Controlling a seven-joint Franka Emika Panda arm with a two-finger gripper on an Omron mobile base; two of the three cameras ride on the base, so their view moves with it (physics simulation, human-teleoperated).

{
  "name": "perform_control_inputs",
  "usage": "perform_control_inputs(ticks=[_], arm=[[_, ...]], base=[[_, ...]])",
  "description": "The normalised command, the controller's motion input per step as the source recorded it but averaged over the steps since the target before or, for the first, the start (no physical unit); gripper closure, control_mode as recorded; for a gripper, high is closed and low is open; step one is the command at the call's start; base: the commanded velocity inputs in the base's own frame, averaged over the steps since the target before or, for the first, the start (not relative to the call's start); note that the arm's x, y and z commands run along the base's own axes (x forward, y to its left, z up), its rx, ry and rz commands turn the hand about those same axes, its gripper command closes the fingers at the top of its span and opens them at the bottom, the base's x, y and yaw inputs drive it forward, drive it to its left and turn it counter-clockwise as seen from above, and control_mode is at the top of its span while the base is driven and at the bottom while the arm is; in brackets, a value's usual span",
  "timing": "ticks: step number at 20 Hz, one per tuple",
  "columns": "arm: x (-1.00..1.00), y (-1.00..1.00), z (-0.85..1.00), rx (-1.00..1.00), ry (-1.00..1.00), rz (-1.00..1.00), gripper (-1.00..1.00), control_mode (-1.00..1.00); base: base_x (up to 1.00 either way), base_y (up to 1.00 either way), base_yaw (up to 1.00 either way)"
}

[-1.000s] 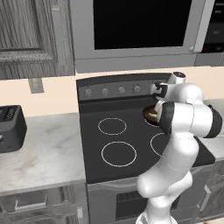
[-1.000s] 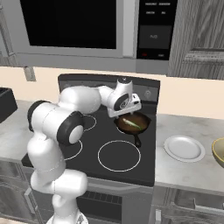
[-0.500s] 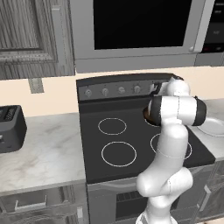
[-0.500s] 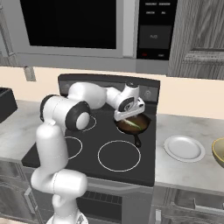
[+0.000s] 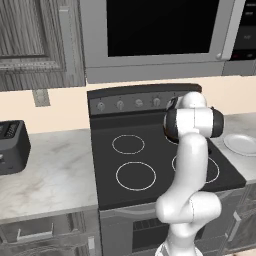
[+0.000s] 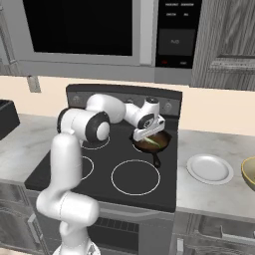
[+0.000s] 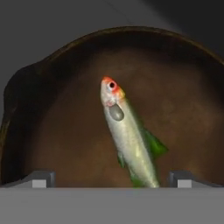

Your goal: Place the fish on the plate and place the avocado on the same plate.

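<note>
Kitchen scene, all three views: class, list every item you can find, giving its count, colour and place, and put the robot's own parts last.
fish: one, silvery greenish-yellow with a red-orange head, lying in the frying pan
frying pan: one, dark brown, on the stove's right rear burner
plate: one, white, on the counter right of the stove
bowl: one, yellowish, at the counter's right edge
stove: one, black, four ringed burners
microwave: one, grey, above the stove
toaster: one, black, on the left counter
arm: one, white
claw: one, open, above the fish
</note>
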Motion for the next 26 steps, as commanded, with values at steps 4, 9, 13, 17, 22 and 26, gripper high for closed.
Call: perform_control_inputs(ticks=[4, 9, 13, 17, 22, 26], arm=[[0.47, 0.00, -0.30, -0.04, 0.01, 0.07, -1.00, -1.00], [0.37, 0.00, -0.33, -0.03, 0.00, 0.06, -1.00, -1.00], [0.34, 0.00, -0.33, -0.03, 0.02, 0.06, -1.00, -1.00], [0.20, -0.01, -0.33, -0.03, 0.01, 0.05, -1.00, -1.00], [0.02, -0.07, -0.26, -0.01, 0.00, 0.02, 1.00, -1.00], [-0.20, -0.14, -0.38, 0.00, -0.02, 0.00, 1.00, -1.00]], base=[[0.00, 0.00, 0.00], [0.00, 0.00, 0.00], [0.00, 0.00, 0.00], [0.00, 0.00, 0.00], [0.00, 0.00, 0.00], [0.00, 0.00, 0.00]])
